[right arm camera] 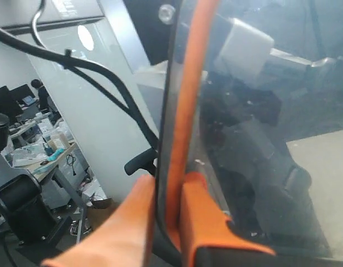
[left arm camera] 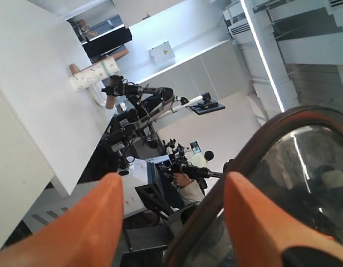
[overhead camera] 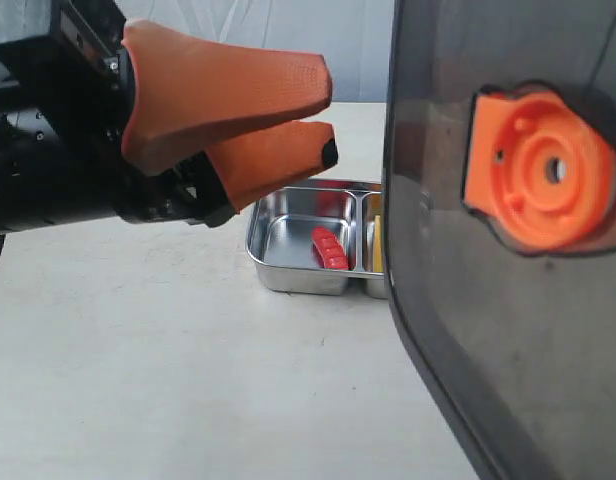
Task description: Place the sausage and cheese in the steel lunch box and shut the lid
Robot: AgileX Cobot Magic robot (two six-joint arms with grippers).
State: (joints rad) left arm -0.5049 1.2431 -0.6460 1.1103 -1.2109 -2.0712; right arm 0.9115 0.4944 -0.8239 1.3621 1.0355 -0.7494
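both foods look to be in place: the small glossy red ribbed toy sausage (overhead camera: pixel 329 248) lies in the fully visible compartment of the shiny stainless steel lunch box (overhead camera: pixel 288 275). a sliver of the yellow toy cheese (overhead camera: pixel 376 245) shows in the neighbouring compartment, mostly hidden. closing is what is left. the dark smoky translucent plastic lid (overhead camera: pixel 488 330), with its round orange valve tab (overhead camera: pixel 540 168), is up in the air close to the exterior camera, well off the box and tilted, not flat.

the right gripper (right arm camera: pixel 167 189) has its orange fingers pinched onto the lid's rim, one on each face. the left gripper (overhead camera: pixel 326 118) hangs above the white table (overhead camera: pixel 138 350), reaching sideways toward the lid. its fingers are spread apart and clasp nothing, and the lid's edge shows just past its tips.
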